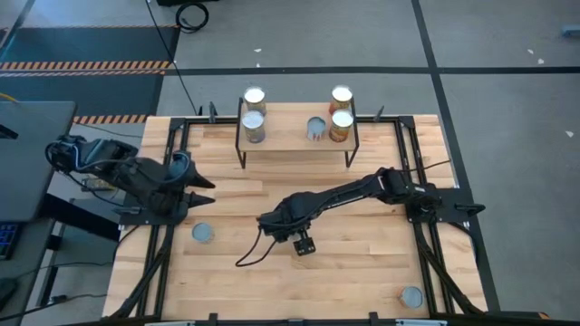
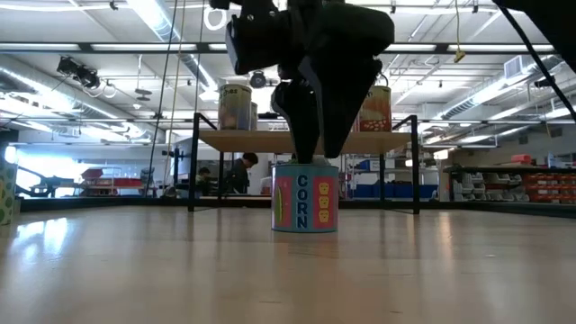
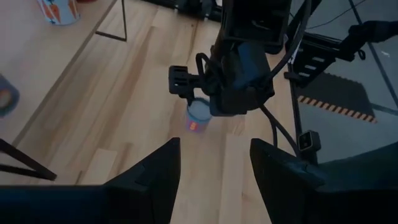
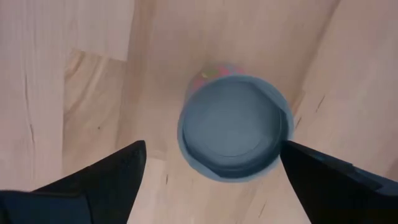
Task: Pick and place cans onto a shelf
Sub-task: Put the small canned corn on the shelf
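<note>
Five cans are standing on the shelf (image 1: 294,143); the right gripper (image 4: 214,165) is hovering wide open over the corn can (image 2: 305,198); two more are waiting on the desk (image 1: 362,272).

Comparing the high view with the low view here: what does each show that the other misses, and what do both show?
High view only: the left gripper parked at the table's left edge, two loose cans near the front, and the grey can on the shelf.
Low view only: the CORN label on the can beneath the right gripper.
Both: the shelf, the right gripper over the table's middle, and tall cans on the shelf.
</note>
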You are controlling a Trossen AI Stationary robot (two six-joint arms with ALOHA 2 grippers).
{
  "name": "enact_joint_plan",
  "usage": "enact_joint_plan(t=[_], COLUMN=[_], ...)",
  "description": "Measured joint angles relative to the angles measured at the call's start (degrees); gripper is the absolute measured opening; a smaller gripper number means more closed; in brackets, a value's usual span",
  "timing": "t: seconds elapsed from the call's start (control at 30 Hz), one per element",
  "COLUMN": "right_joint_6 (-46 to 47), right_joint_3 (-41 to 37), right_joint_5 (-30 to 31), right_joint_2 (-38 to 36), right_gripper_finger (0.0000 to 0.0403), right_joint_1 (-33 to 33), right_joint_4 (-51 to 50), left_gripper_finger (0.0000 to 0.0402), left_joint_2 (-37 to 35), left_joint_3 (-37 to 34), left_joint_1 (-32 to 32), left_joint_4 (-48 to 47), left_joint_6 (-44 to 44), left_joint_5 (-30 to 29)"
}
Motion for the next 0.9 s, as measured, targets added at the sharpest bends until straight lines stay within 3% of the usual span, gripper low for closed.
enact_joint_plan(t=[0.33, 0.9], right_joint_6=[-1.31, -1.29], right_joint_3=[-0.34, -7.73], right_joint_5=[0.25, -2.4], right_joint_2=[-0.08, 0.14], right_gripper_finger=[0.038, 0.0371], right_joint_1=[-0.96, -1.57], right_joint_4=[2.77, 7.4], left_gripper_finger=[0.0199, 0.0199], left_joint_2=[0.08, 0.1], left_joint_3=[0.0, 0.0], left_joint_1=[-4.37, -4.37], left_joint_4=[0.13, 4.11], left_joint_6=[-2.09, 1.91], left_joint_5=[-10.16, -19.82])
